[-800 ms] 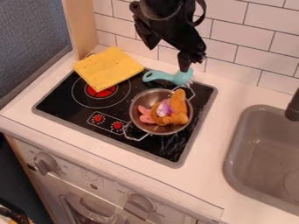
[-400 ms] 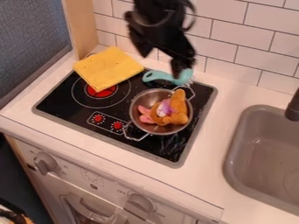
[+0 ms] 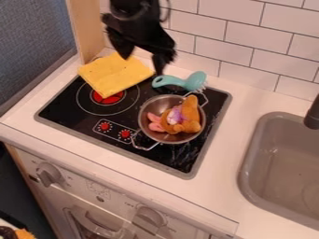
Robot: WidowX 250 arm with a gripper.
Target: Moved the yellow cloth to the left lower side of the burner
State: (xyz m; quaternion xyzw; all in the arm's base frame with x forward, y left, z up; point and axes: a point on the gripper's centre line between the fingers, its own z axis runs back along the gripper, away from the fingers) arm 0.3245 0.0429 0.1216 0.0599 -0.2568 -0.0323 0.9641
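Yellow cloth (image 3: pixel 114 76), across stovetop edge (image 3: pixel 57 94), overlapping burner (image 3: pixel 108 98)

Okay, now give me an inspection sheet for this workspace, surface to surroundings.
Surface: black stovetop set into a white counter.
Job's things: yellow cloth over the stovetop's upper-left edge, partly covering the red-centred burner.
Clutter: metal pot holding an orange-brown toy and a pink item; teal brush behind the pot.
Gripper: open, above the cloth's right side.
Cables: thin dark loop beside the gripper, possibly one.
Surroundings: tiled wall, grey sink.
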